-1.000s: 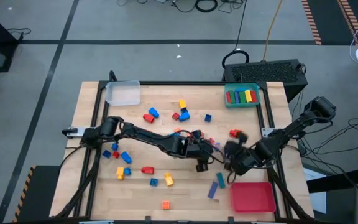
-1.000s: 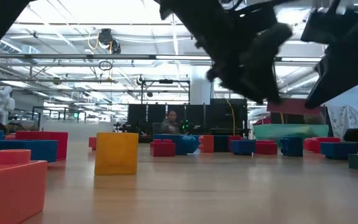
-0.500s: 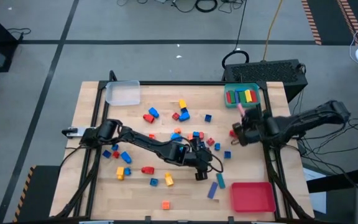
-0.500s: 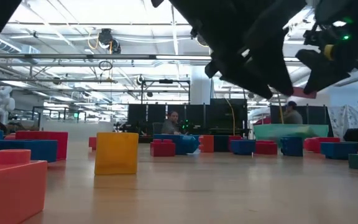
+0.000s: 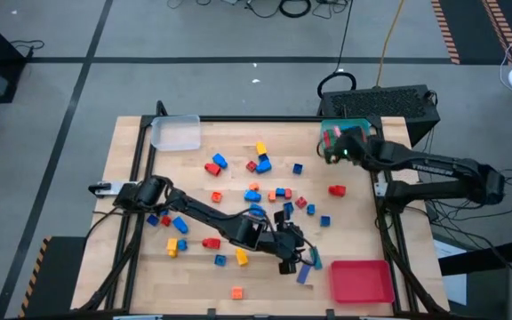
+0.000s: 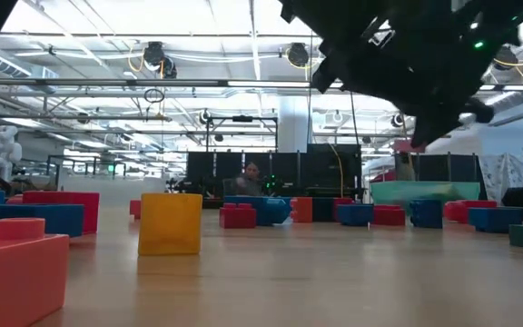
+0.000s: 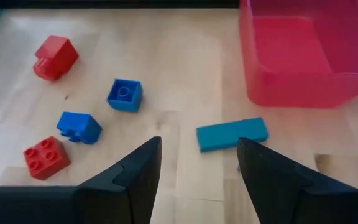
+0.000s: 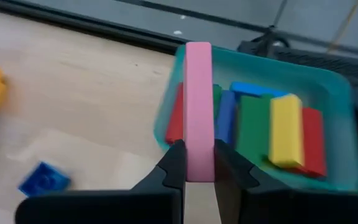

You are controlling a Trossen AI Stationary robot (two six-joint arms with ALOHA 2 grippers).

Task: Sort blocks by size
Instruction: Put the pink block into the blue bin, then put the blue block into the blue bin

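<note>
Two grippers work at once, only the right one aligned with a long block, and each coming move turns on such alignment. Nearest the front edge of the table, the left gripper [image 7: 197, 171] hangs over the boards with its fingers spread and empty; the teal bar [image 7: 232, 134] lies flat just ahead of the gap between them, slightly toward one finger, its long axis running across the line of approach, so the fingers could straddle its narrow width only with a quarter turn of the wrist. Beside that bar stands the red tray [image 7: 303, 50], empty (in the high view it sits at the table's front right corner). Further back, loose blocks [image 5: 265, 164] in red, blue, yellow and orange lie scattered over the middle of the table, well apart from both trays. At the far right corner, the right gripper [image 8: 197, 163] is clamped on a pink bar [image 8: 198, 106], holding it near one end so that its length points straight ahead toward the teal tray [image 8: 347, 134]. In that tray, red, blue, green and yellow bars [image 8: 263, 134] already lie side by side, most parallel to the held bar; it sits over the tray's near wall, at the red end of the row. Judged from this, the right arm is the nearer to a finished placement, needing a short advance and a release.
</note>
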